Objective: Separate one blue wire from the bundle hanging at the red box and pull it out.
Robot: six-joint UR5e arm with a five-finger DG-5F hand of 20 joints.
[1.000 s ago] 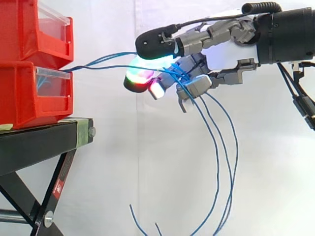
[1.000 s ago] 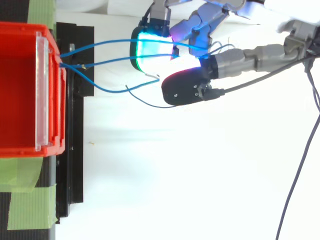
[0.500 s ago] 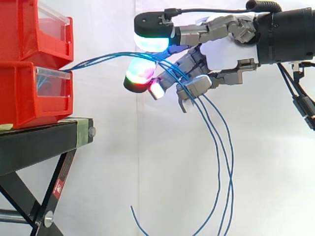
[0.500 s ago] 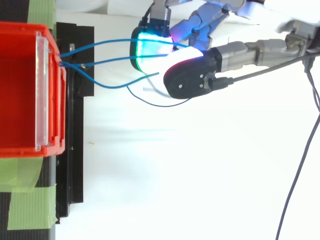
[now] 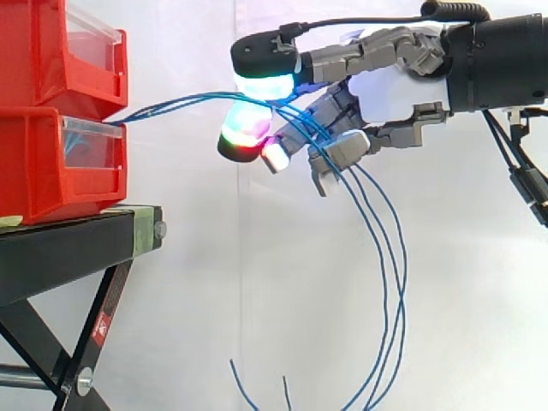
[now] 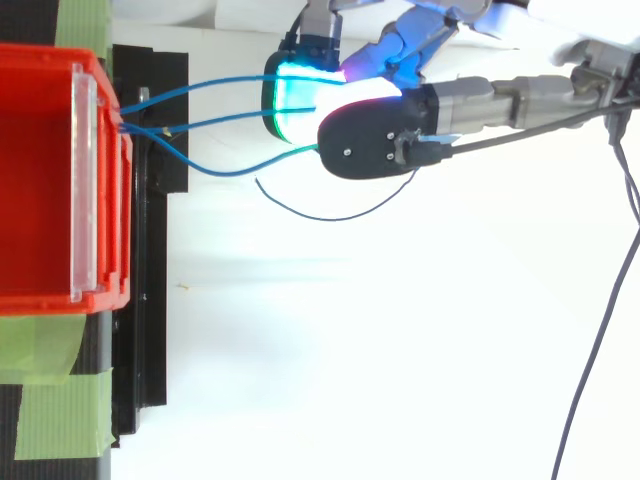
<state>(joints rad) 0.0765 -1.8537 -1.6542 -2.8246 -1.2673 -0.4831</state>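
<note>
Against the white curtain point(image 5: 214, 282), the black stand point(image 5: 77, 248) sits at about 8 o'clock in the side view with two red bins stacked on it. The lower red bin point(image 5: 51, 171), at 9 o'clock, is where the work starts. The arm point(image 5: 505, 60) reaches in level from 3 o'clock, and the hand point(image 5: 390, 90) hangs at about 1 o'clock, well apart from the bins and over open air. The blue wires point(image 5: 184, 103) leave the front of the lower red bin and run nearly level toward 3 o'clock into the hand. There they thread among its curled fingers, then fall in long loops toward 6 o'clock, their loose ends curling up near the bottom edge. The hand is closed on them: the thumb pad point(image 5: 264, 60), glowing cyan underneath, sits over the strands, and a red-and-green fingertip point(image 5: 242, 133) lies just beneath, with the wires between. I can't tell how firm the squeeze is or how many strands it takes in. From above, three strands fan out of the bin's front. Two run fairly straight to the hand, while the sagging strand point(image 6: 220, 172) bows toward 6 o'clock and comes up under the thumb's black back, apart from its neighbours. I'd judge this to be the separating step: the bundle is in the hand, but no strand is clearly singled out and none is free of the bin. The next move calls for a pinch on one strand alone, and the sagging one looks likeliest. The others need to slip loose before a steady draw toward 3 o'clock, since the strands cross among the fingers and could drag along together.
</note>
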